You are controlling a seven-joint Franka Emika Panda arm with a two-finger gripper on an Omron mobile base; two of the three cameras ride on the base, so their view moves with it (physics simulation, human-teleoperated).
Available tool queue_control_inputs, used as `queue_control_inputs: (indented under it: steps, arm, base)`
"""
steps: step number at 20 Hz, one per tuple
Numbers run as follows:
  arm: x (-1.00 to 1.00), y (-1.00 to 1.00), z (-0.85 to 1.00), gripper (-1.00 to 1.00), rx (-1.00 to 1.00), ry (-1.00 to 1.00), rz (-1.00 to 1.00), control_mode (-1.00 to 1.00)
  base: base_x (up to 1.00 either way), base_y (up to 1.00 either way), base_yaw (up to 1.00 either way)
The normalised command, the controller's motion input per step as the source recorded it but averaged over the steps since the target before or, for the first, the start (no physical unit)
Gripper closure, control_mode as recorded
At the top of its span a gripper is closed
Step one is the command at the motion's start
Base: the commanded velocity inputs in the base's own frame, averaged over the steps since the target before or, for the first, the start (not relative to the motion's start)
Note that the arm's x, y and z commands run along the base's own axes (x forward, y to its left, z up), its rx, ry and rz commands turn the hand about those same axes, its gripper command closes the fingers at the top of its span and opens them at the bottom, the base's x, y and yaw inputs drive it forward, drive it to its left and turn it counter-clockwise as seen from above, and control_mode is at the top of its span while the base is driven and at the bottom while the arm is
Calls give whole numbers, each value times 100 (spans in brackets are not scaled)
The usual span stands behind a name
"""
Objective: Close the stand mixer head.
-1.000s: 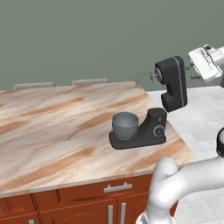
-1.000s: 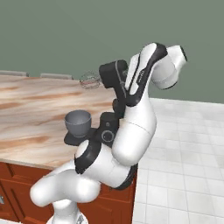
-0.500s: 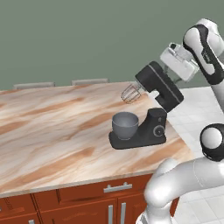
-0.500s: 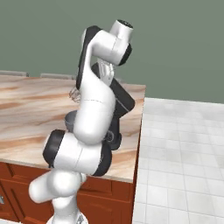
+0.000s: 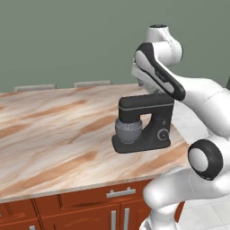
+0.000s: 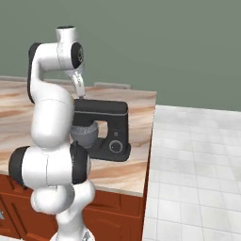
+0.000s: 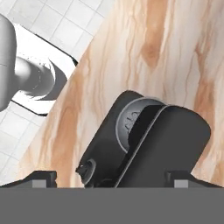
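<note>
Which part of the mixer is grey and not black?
The mixing bowl. It is the round grey cup sitting under the black stand mixer head and on the black base. The head and base are black.

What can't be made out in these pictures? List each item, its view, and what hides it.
1. The whisk: the lowered stand mixer head and grey mixing bowl cover it in the left base view.
2. The hand: the hand view's bottom edge cuts its fingertips, so contact with the head is unclear.
3. The bowl's left edge in the right base view: the robot's own arm hides it.
</note>
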Motion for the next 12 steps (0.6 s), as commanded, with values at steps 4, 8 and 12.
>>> queue_control_inputs:
  steps: [4, 8, 12]
  arm:
    - [-90, 24, 0, -100, 2, -23, 8, -100]
    - [-94, -4, 0, -100, 12, -14, 7, -100]
    - [-49, -2, 0, -100, 3, -7, 0, -100]
  base:
    - [0, 0, 0]
    - [0, 0, 0]
    - [0, 0, 0]
